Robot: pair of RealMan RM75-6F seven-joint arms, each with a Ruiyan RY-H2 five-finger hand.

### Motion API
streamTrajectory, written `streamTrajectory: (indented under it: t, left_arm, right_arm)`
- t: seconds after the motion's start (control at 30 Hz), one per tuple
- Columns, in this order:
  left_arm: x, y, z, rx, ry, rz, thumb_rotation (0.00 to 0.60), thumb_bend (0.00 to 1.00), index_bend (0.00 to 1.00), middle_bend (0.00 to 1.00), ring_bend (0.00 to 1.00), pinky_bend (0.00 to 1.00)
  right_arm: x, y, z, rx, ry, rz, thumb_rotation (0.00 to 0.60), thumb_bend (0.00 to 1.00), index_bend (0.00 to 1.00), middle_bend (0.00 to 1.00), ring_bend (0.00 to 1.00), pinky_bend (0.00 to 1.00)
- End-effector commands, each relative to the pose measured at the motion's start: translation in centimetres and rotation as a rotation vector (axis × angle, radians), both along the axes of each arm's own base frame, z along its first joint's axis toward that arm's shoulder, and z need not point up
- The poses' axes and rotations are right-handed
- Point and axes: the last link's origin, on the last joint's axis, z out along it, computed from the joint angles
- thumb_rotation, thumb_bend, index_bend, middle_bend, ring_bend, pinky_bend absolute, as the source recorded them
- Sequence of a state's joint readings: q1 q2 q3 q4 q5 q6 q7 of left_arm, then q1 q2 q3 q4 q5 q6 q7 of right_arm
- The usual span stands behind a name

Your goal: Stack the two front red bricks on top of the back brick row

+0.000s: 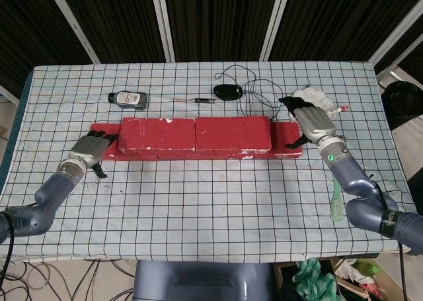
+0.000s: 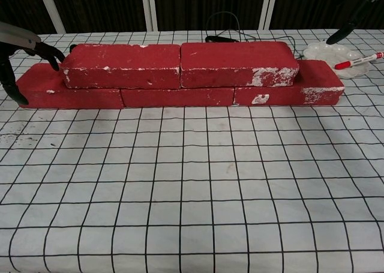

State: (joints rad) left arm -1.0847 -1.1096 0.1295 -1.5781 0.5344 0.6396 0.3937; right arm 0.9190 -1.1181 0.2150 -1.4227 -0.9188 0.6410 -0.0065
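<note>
Two red bricks lie end to end on top of the back brick row [image 1: 284,149]: the left top brick [image 1: 157,133] and the right top brick [image 1: 232,133], with no gap showing between them. In the chest view the left top brick [image 2: 123,66] and right top brick [image 2: 240,63] sit on the lower row [image 2: 177,96]. My left hand [image 1: 89,149] is at the row's left end, fingers spread, its fingertips [image 2: 51,51] at the left top brick's end face. My right hand [image 1: 312,124] hovers by the row's right end, fingers apart, holding nothing.
Behind the bricks lie a small bottle [image 1: 129,100], a thin tool [image 1: 195,100] and a black device with a cable [image 1: 228,91]. A white piece [image 2: 330,51] with a red pen [image 2: 359,60] sits at the back right. A green object [image 1: 337,202] lies near the table's right edge.
</note>
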Motion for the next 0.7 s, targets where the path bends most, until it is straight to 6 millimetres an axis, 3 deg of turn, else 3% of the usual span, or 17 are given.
streamTrajectory:
  t: [0.03, 0.37, 0.57, 0.7]
  left_arm:
    - [0.1, 0.0, 0.0, -0.001, 0.001, 0.0, 0.6, 0.0, 0.07, 0.11, 0.0, 0.0]
    - [0.0, -0.3, 1.4, 0.032, 0.028, 0.013, 0.6, 0.0, 0.08, 0.11, 0.0, 0.0]
    - [0.8, -1.6, 5.0, 0.153, 0.005, -0.006, 0.6, 0.0, 0.08, 0.11, 0.0, 0.0]
    - [1.1, -3.8, 7.0, 0.224, -0.033, -0.062, 0.6, 0.0, 0.08, 0.11, 0.0, 0.0]
  right_arm:
    - [0.0, 0.0, 0.0, -0.001, -0.003, -0.002, 0.6, 0.0, 0.0, 0.02, 0.0, 0.11]
    - [0.0, 0.2, 0.2, 0.0, -0.008, 0.004, 0.6, 0.0, 0.0, 0.02, 0.0, 0.11]
    - [0.1, 1.0, 1.2, -0.036, -0.008, 0.032, 0.6, 0.0, 0.0, 0.02, 0.0, 0.11]
    - [-0.8, 3.0, 2.1, -0.094, 0.013, 0.073, 0.6, 0.0, 0.0, 0.02, 0.0, 0.11]
